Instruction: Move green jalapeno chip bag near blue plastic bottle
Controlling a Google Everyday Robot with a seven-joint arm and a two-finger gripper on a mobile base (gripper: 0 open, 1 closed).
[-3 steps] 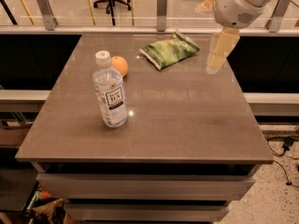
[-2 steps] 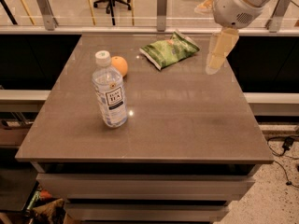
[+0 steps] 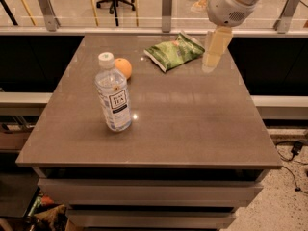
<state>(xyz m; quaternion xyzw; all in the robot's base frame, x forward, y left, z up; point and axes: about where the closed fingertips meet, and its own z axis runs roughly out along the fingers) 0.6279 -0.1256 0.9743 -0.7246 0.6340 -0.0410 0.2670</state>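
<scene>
Green jalapeno chip bag lies flat on the tabletop, well apart from the bottle: beyond it and off to its right in the camera view, close to the far edge. The bottle stands upright with its cap on. An orange sits just behind the bottle, slightly to its right, on the side that faces the bag.

The gripper hangs above the tabletop farther from the bottle than the bag is, just past the bag's right end and apart from it. It touches nothing and nothing shows in its hold. It is open.

Several things could go wrong from here, as I judge it. The gripper is beside the bag and not over it, so a straight descent would meet bare tabletop or only clip the bag's corner. The bag looks thin and crinkly, so a shallow pinch on its edge may slip, and a sideways nudge could slide it off the far edge. The orange lies roughly on the direct line to the bottle; a low carry could set it rolling. The bottle is tall and narrow, so a bag swung in too close could tip it.
</scene>
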